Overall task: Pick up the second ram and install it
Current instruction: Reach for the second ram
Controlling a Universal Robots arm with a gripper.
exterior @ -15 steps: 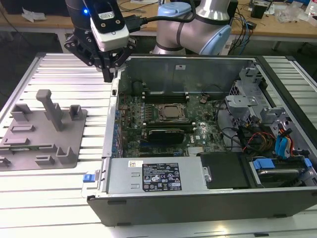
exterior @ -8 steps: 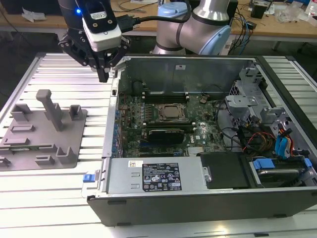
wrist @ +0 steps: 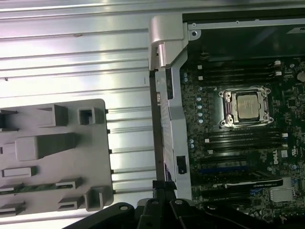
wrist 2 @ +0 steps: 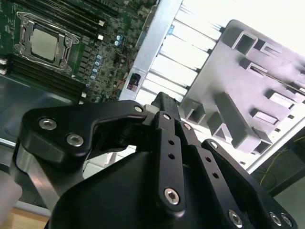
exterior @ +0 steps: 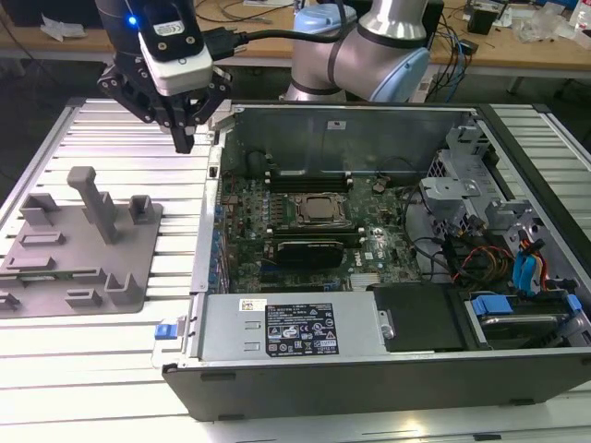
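You're at the pick-up approach, I judge. The claw (exterior: pixel 185 138) hangs clenched and empty between one fixture plate (wrist: pixel 93 148) and one open computer case (exterior: pixel 369 383). One second ram (wrist: pixel 35 187) lies in that plate, well off to the claw's side and untouched. Grasping it calls for a released claw squared across its thin edge.

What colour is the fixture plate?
The fixture plate is plain grey, clearest in the exterior view.

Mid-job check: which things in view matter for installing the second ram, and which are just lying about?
Job: ram, sitting in the fixture plate; gripper, up beside that plate; memory slots.
Lying about: processor; black card; power supply; cables.
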